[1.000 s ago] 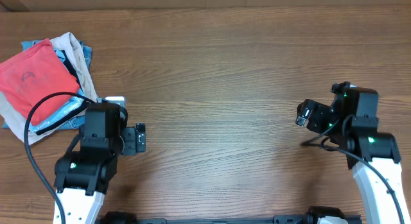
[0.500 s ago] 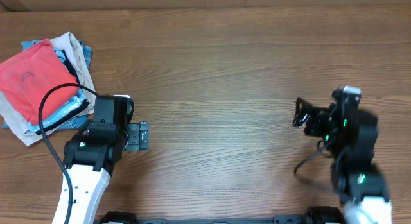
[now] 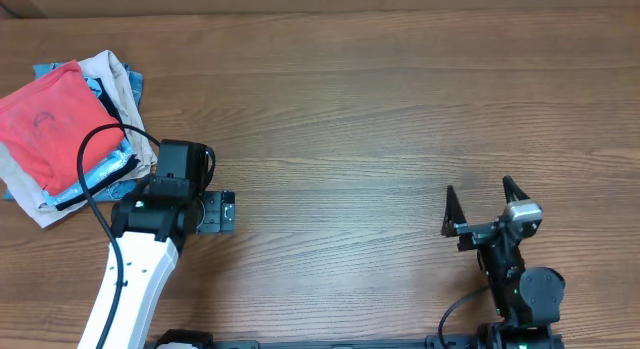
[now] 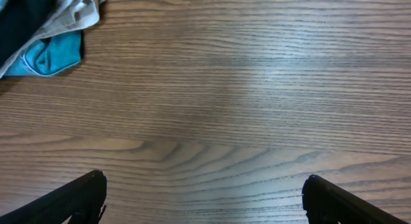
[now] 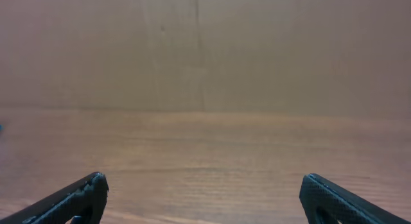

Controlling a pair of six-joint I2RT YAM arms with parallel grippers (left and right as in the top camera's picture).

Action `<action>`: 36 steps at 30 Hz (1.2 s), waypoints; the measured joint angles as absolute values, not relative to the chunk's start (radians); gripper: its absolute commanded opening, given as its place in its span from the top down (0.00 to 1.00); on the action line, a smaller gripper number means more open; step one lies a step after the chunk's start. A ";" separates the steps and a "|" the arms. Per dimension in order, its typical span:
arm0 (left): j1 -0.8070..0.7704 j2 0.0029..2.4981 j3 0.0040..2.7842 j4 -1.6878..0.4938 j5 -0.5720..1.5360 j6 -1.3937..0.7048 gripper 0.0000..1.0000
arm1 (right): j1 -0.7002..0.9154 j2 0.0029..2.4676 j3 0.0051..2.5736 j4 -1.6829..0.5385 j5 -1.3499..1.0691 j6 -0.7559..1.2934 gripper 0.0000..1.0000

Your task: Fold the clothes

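The coral-red T-shirt [image 3: 48,127] lies folded on top of a pile of clothes at the table's far left, with its dark lettering just showing. My left gripper [image 3: 226,211] is open and empty, well above bare wood to the right of the pile. In the left wrist view its fingers [image 4: 205,199] are wide apart with nothing between them, and the red shirt is out of view. My right gripper [image 3: 481,201] is open and empty near the front right and points toward the far side. Its fingers [image 5: 202,199] are spread over bare table.
Under the red shirt lie a light blue printed shirt [image 3: 105,169] and beige garments [image 3: 112,71]. The blue cloth [image 4: 46,54] and beige cloth [image 4: 80,9] show at the left wrist view's top left corner. A cardboard wall [image 5: 205,51] stands behind the table.
My right arm has pulled back toward the front edge and its gripper now faces the far side. My left arm has shifted slightly right. The pile has not moved.
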State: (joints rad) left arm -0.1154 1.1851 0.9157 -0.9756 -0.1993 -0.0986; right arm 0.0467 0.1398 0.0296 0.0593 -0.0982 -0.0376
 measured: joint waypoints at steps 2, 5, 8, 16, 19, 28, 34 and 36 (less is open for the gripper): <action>-0.115 1.195 0.916 -0.976 -0.199 -0.099 0.00 | 0.046 0.091 0.025 -0.029 -0.104 -0.064 0.00; -0.115 1.208 0.916 -0.976 -0.199 -0.099 0.00 | 0.046 0.036 0.019 -0.073 -0.116 -0.068 0.00; -0.115 1.217 0.916 -0.975 -0.199 -0.099 0.00 | 0.046 0.018 0.019 -0.072 -0.126 -0.068 0.00; -0.115 1.219 0.916 -0.976 -0.199 -0.099 0.00 | 0.046 0.018 0.019 -0.072 -0.127 -0.068 0.00; -0.115 1.219 0.916 -0.976 -0.199 -0.099 0.00 | 0.046 0.018 0.019 -0.072 -0.127 -0.068 0.00; -0.115 1.219 0.916 -0.976 -0.199 -0.099 0.00 | 0.046 0.018 0.019 -0.072 -0.127 -0.068 0.00; -0.115 1.219 0.916 -0.976 -0.199 -0.099 0.00 | 0.046 0.018 0.019 -0.072 -0.127 -0.068 0.00; -0.115 1.219 0.916 -0.976 -0.199 -0.099 0.00 | 0.046 0.018 0.019 -0.072 -0.127 -0.068 0.00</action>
